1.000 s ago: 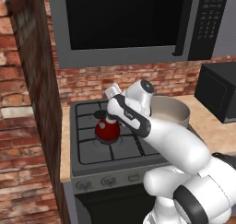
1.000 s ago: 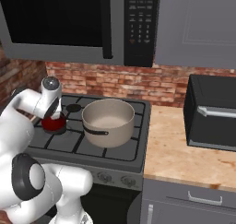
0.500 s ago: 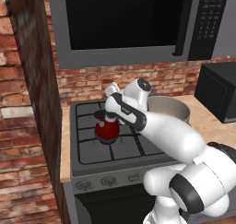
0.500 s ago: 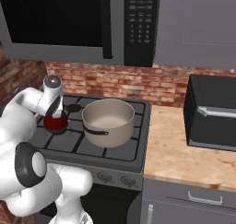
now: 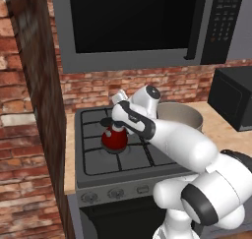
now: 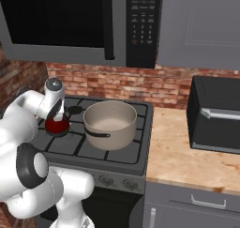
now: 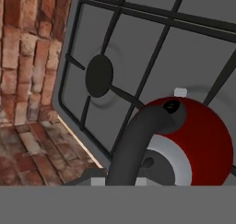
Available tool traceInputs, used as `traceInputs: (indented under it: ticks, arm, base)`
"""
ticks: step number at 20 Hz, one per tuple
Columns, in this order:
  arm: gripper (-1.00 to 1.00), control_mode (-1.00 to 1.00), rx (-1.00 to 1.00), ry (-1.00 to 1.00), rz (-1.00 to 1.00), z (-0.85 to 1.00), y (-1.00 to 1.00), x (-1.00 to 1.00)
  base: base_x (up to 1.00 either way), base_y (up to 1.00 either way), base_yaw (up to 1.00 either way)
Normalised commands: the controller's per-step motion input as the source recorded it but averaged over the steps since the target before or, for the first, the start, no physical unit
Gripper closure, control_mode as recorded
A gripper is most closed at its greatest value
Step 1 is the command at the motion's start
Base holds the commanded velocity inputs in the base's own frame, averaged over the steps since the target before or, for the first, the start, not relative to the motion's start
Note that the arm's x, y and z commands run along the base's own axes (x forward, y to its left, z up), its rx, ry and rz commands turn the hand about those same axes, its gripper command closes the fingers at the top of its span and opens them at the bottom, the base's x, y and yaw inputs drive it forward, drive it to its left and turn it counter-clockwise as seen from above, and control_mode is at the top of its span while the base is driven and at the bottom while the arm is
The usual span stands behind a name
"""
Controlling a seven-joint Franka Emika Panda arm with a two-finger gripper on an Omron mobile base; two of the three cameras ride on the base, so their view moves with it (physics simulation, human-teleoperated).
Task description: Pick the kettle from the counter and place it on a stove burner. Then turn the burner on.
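The kettle (image 5: 114, 138) is held by its handle in the closed gripper (image 5: 119, 128), over the stove's front left grate. 1 big pot (image 6: 110, 123) is seen just beside it, and 1 bare burner (image 7: 99, 75) behind.

Glossy red kettle (image 5: 114, 140), beige pot (image 6: 110, 124), dark grey stove top (image 5: 123, 159).

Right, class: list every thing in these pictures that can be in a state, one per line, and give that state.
kettle: upright, lid on, over the stove's front left burner.
gripper: shut on the kettle's handle.
pot: upright, no lid, on the stove.
microwave: door closed.
rear left burner: bare, no flame.
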Motion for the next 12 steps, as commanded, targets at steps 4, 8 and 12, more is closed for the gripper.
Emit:
traceInputs:
  ticks: [4,8,12]
  arm:
    - [1.00,-1.00,0.00,0.00,0.00,-0.11,0.00,0.02]
    - [-1.00,-1.00,0.00,0.00,0.00,-0.11,0.00,0.07]
    - [-1.00,-1.00,0.00,0.00,0.00,-0.08,0.00,0.01]
  base:
    - [0.00,0.00,0.00]
    - [0.00,0.00,0.00]
    - [0.00,0.00,0.00]
